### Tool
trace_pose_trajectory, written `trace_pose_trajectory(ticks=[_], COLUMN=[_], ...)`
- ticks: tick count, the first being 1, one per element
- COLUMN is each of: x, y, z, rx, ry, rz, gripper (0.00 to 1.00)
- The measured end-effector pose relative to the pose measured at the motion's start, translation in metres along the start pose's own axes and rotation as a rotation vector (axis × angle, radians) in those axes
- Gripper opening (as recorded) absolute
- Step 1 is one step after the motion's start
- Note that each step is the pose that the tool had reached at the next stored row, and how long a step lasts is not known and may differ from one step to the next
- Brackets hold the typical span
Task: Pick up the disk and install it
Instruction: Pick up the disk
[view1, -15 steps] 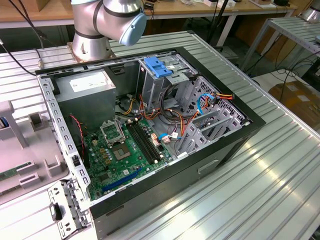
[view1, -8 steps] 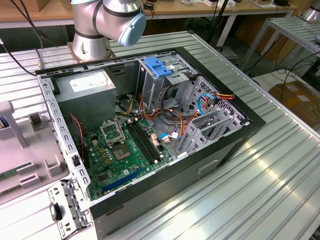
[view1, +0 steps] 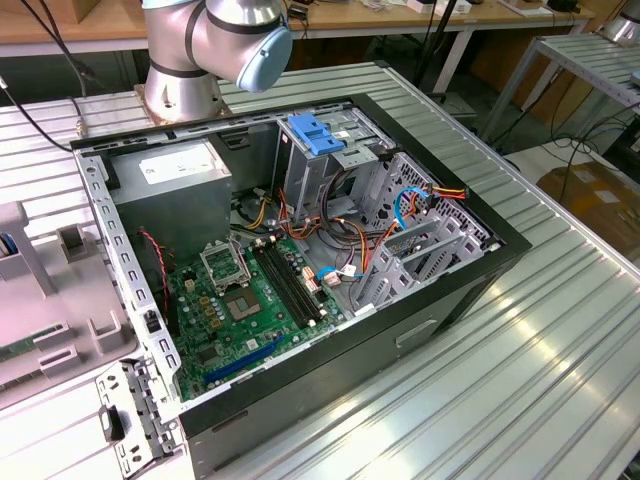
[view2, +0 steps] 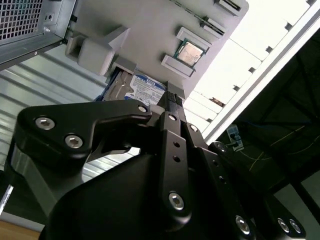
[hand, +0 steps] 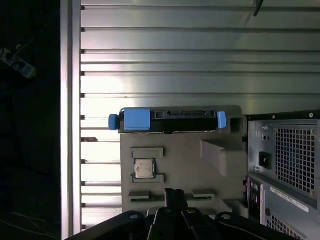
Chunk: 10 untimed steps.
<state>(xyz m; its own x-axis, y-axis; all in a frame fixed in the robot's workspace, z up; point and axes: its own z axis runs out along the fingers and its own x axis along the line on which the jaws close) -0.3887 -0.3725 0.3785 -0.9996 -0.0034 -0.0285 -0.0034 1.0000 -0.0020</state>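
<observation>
Disk (hand: 172, 121), blue-railed, sits in a slot of the grey holder (hand: 185, 165) on the desk (hand: 200, 65), beside the computer case (hand: 285, 160). Jaws clenched together, empty, above the holder.

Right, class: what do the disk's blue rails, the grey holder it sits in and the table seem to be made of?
Rails on the disk: likely plastic; uniform bright blue, matte, moulded look.
Grey holder: probably plastic too; dull, even grey, soft-edged raised blocks.
Table: metal, likely aluminium; silvery ribbed slats with bright glare.
</observation>
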Motion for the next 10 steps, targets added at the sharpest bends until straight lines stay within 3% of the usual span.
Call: trace_pose_trajectory(ticks=[10], x=[0.0], y=[0.0], z=[0.0], rx=[-0.0036], ry=[-0.0003], rz=[-0.124], gripper=[0.11])
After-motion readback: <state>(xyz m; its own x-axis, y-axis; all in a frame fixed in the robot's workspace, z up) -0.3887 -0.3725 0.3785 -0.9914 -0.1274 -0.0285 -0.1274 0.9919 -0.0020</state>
